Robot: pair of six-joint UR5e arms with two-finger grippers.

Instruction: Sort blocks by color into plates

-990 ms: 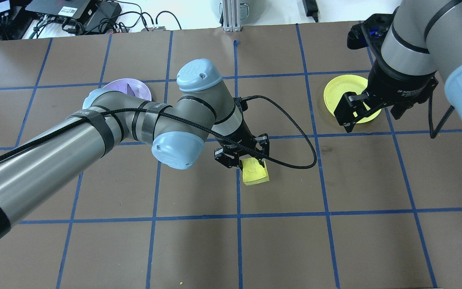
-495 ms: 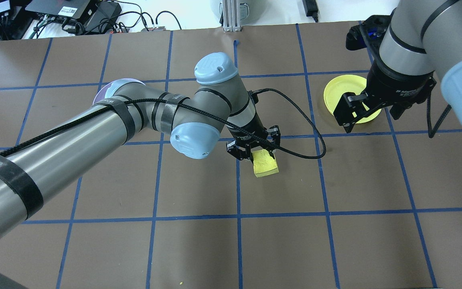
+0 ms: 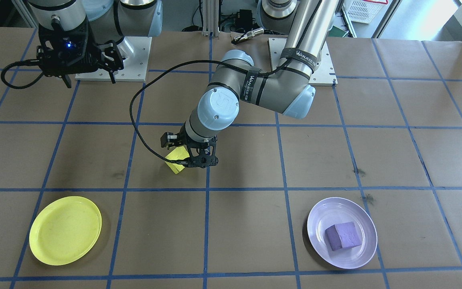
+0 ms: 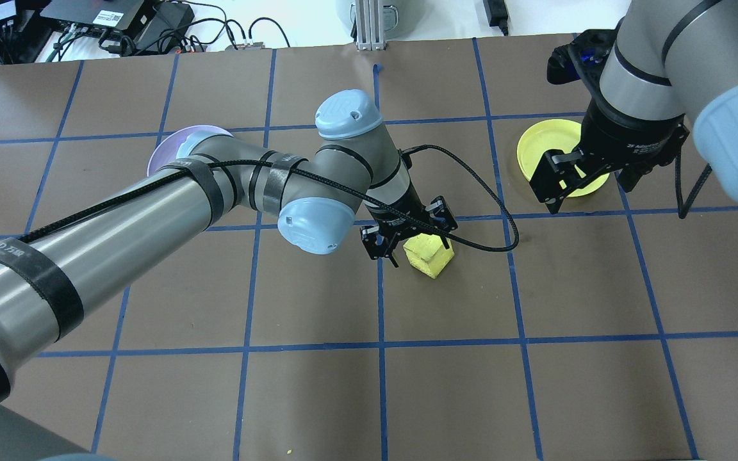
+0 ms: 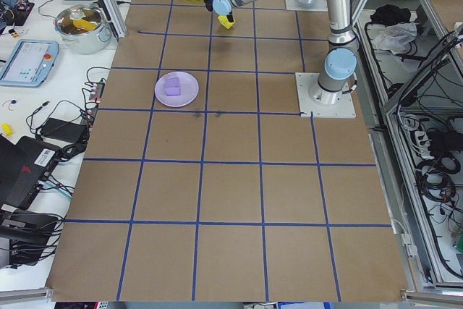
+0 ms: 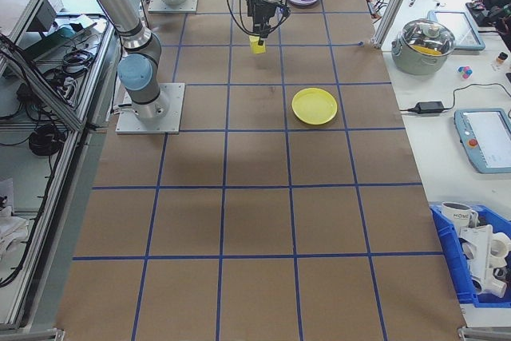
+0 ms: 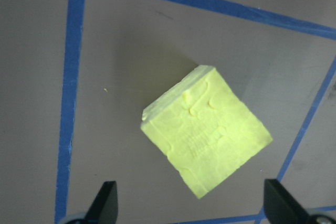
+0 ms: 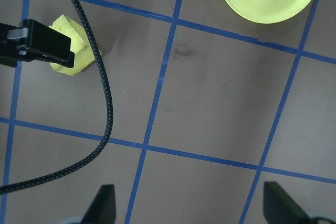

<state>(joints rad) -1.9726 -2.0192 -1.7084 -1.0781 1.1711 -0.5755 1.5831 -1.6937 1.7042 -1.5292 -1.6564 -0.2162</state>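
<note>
Yellow block sat on the tabletop, well apart from its yellow plate, so I held my left claw spread above it, having just let it go, my right claw spread and empty.

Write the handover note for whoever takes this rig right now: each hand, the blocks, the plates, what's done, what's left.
Left hand: open, fingers above the yellow block, not gripping.
Right hand: open, empty, high above the bare table.
Yellow block: on the table near the centre, outside any plate.
Purple block: in the lavender plate.
Done: purple sorted.
Left: grasp the yellow block and place it in the yellow plate, likely via the right arm's side.
</note>
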